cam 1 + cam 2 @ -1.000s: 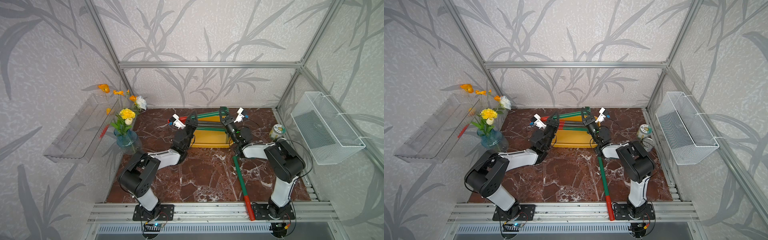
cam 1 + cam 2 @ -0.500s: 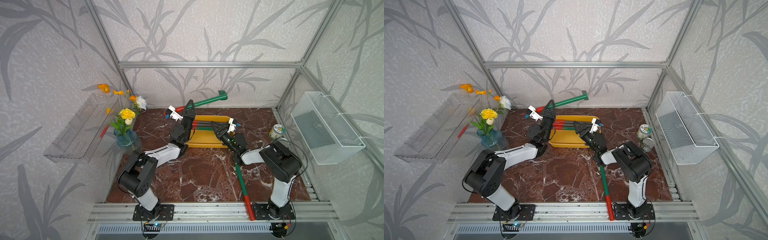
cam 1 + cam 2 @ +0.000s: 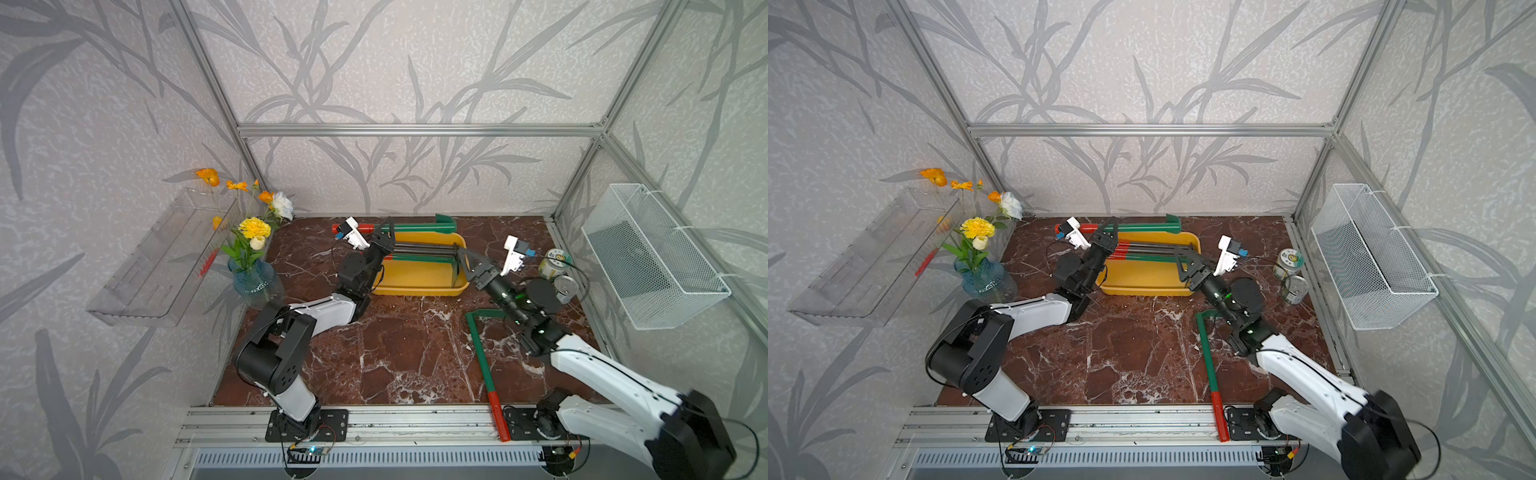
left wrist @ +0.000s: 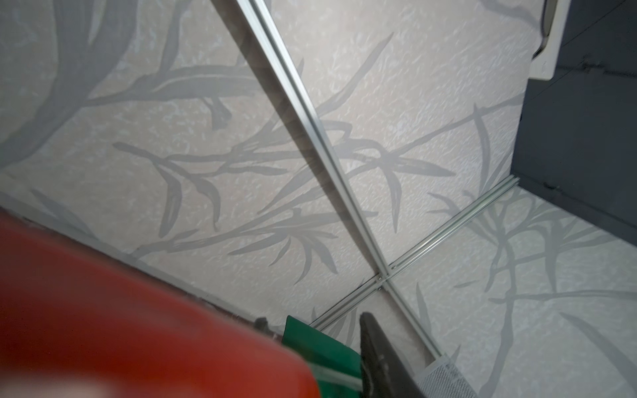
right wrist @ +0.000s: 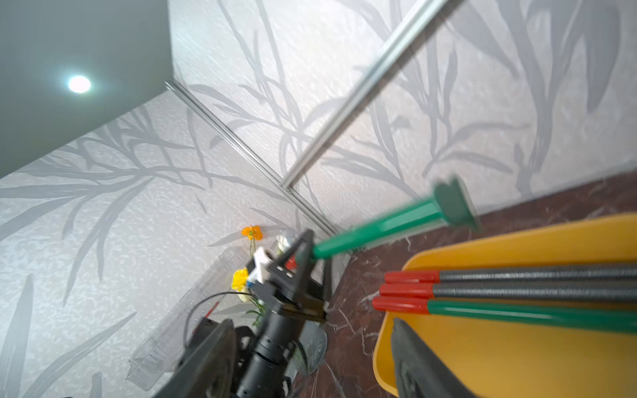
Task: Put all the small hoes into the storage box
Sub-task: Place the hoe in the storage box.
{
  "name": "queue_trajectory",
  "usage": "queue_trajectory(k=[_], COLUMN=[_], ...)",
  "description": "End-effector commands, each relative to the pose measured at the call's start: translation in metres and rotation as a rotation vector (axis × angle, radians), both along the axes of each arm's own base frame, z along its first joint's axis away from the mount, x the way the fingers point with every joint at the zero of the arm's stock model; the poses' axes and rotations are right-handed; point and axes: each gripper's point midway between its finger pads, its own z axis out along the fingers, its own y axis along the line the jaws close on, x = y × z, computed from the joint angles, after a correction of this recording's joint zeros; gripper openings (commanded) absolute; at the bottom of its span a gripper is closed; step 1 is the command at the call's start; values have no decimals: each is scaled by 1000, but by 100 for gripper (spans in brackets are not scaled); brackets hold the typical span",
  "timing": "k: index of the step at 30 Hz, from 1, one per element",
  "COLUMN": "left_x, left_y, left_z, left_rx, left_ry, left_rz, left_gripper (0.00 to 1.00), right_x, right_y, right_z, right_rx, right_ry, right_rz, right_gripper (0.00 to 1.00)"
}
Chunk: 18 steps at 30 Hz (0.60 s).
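At the far left, a vase of flowers [image 3: 253,278] stands clear of the work. Next to it, the left gripper [image 3: 387,235] is clamped on the small hoe [image 3: 415,228], where the red grip [image 3: 1088,227] meets the green shaft. The hoe is held up in the air, well above the storage box [image 3: 415,276] and not yet inside. Its blade [image 5: 454,204] points toward the right.

The hoe looks like moulded plastic, so probably light, stiff and smooth. Held this close to one end, the long shaft is likely to swing or twist in the pads. A hold nearer the middle would balance it better.

Three long tools [image 5: 517,286] already lie along the far side of the box, and the near side is bare. At the box's right end, the right gripper [image 3: 468,261] has its jaws spread wide with nothing between them. A second green-and-red tool [image 3: 482,357] lies on the table near the right arm.
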Motion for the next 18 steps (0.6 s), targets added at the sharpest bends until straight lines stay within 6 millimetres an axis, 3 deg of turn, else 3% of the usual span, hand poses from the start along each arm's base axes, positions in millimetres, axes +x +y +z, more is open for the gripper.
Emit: queue_trajectory(k=[1, 5, 13, 18], left_x=[-21, -22, -18, -10], left_y=[-23, -45, -55, -60], left_z=[35, 30, 12, 3], left_rx=[116, 196, 185, 156], left_ry=[-148, -175, -230, -278], left_rz=[-148, -253, -310, -379], left_gripper=[0, 0, 0, 0], right_x=[-2, -3, 11, 16], right_y=[-28, -43, -33, -33], right_z=[-31, -19, -46, -53], right_rx=[-250, -238, -205, -203], right_ry=[129, 121, 159, 171], right_rz=[-70, -74, -39, -37], right_gripper=[69, 66, 62, 61])
